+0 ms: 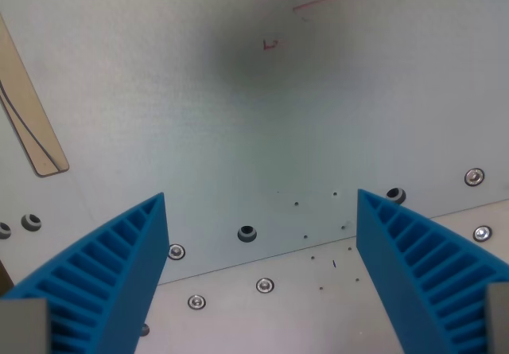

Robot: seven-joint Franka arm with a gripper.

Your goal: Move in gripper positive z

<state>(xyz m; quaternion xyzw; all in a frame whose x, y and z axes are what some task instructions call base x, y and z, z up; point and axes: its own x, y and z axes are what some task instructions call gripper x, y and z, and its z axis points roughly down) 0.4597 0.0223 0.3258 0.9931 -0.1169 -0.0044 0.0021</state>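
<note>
My gripper is open and empty, seen from the wrist view. Its two blue ribbed fingers stand wide apart at the lower left and lower right of the picture. Between and beyond them lies a pale grey metal plate with a soft dark shadow near the top middle. Nothing sits between the fingers.
A beige wooden strip with a dark cord lies at the wrist view's left. Screws and dark holes dot the plate along a seam near the bottom. Faint red pen marks show near the top.
</note>
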